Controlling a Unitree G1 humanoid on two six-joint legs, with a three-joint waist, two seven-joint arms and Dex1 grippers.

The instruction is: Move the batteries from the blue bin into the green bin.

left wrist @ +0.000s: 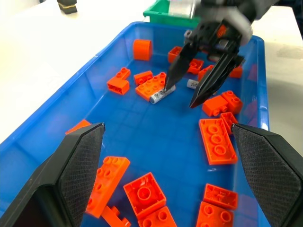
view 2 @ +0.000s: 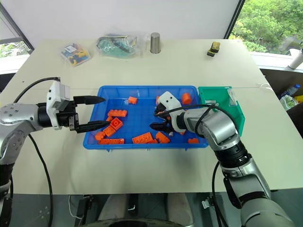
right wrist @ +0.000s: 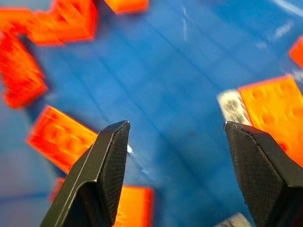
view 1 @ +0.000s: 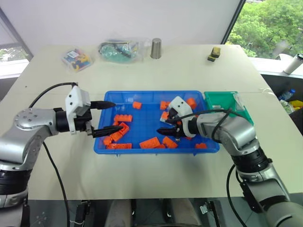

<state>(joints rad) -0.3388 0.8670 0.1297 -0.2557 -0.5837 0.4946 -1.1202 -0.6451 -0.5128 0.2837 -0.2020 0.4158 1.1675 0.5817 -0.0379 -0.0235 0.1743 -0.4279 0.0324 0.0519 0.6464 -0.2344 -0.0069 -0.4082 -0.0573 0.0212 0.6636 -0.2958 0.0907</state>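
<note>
The blue bin (view 1: 156,150) lies mid-table, strewn with orange bricks (left wrist: 217,142). A silver battery (left wrist: 162,93) rests on its floor beside a brick, and a second battery (left wrist: 192,84) lies in front of it. My right gripper (view 1: 165,124) hangs open low over the bin's right half, one fingertip (left wrist: 168,84) right at the first battery; nothing is between its fingers. The same battery (right wrist: 232,106) sits just beyond one finger in the right wrist view. My left gripper (view 1: 115,116) is open and empty over the bin's left edge. The green bin (view 1: 220,101) adjoins the blue bin's right end.
At the table's far side stand a tall metal cup (view 1: 155,48), two clear bags of small parts (view 1: 75,59) (view 1: 118,50) and a small dark object (view 1: 214,53). Bricks (view 1: 117,135) crowd the bin's front-left corner and front wall.
</note>
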